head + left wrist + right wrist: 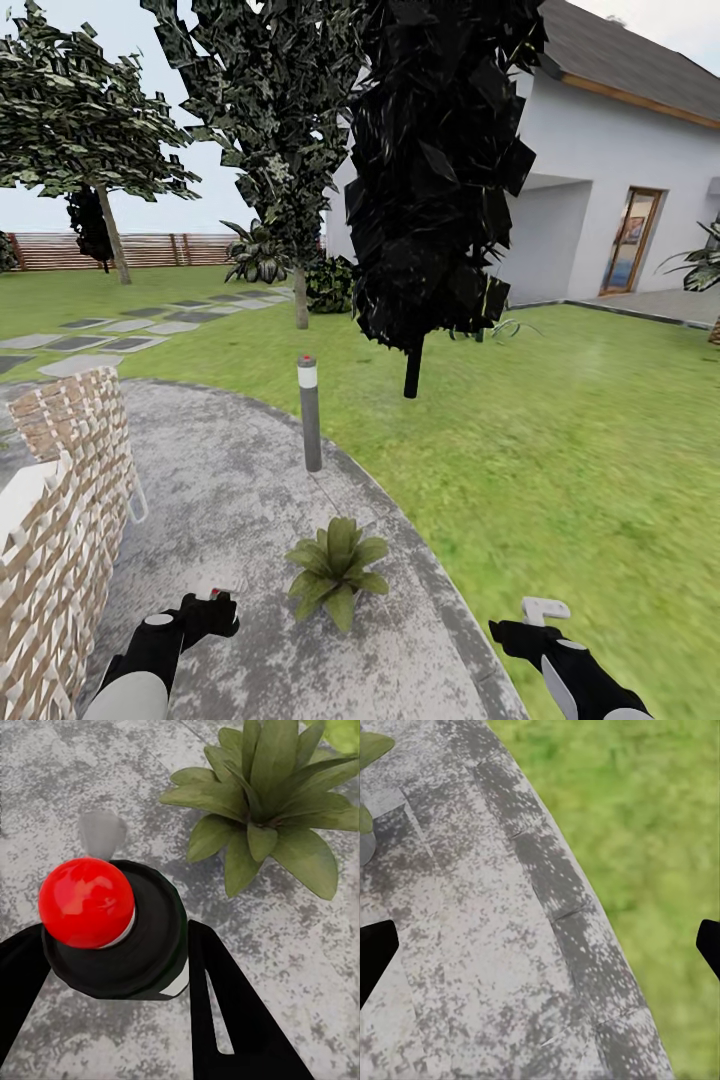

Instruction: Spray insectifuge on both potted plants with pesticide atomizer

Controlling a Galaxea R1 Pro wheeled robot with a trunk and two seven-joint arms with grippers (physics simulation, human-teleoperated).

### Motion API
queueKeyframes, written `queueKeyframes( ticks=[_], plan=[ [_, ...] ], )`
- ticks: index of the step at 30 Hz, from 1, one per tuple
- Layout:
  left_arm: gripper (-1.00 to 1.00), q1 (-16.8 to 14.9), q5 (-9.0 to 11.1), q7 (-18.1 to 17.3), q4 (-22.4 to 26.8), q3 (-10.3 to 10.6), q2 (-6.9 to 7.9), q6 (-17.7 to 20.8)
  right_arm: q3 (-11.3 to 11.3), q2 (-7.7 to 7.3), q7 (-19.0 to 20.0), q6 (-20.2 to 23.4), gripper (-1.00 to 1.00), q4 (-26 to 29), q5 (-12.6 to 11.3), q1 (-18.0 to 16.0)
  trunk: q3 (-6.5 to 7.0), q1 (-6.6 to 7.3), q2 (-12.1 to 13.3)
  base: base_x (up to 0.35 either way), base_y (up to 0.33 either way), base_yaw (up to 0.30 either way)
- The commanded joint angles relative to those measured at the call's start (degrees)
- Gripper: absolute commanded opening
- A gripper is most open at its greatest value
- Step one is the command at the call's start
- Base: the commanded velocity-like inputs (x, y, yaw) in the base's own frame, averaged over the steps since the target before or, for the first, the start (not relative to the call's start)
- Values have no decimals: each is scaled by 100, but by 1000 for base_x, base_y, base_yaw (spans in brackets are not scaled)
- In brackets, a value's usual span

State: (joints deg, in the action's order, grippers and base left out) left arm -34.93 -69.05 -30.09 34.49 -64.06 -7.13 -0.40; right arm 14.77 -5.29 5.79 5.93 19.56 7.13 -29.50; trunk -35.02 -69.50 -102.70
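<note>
My left gripper is shut on the pesticide atomizer, a dark round bottle with a red ball top and a white patch, seen from above between the black fingers. In the head view its red tip pokes out at the lower left. One potted plant, a low rosette of broad green leaves, stands on the grey patio just right of that gripper; it is also in the left wrist view, ahead of the bottle. My right gripper hangs open over the patio's edge, holding nothing.
A woven wicker bench stands close at the left. A grey bollard light rises behind the plant. The paved patio curves into lawn on the right. Trees, a slat fence and a white house lie farther off.
</note>
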Motion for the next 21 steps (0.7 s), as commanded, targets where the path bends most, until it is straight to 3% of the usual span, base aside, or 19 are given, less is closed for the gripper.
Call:
queueKeyframes(
  ticks=[1, 21],
  plan=[
    [-100, -9, -29, -41, 14, -45, -7, -4, 49, 6, 40, 31, 100, 12, 60, -1, -6, 0, -3, 0, 0, 0],
    [-100, -12, -25, -41, 48, -41, 34, 99, 40, 9, 35, 31, 100, 17, 68, -3, -6, 0, -3, 0, 0, 0]
  ],
)
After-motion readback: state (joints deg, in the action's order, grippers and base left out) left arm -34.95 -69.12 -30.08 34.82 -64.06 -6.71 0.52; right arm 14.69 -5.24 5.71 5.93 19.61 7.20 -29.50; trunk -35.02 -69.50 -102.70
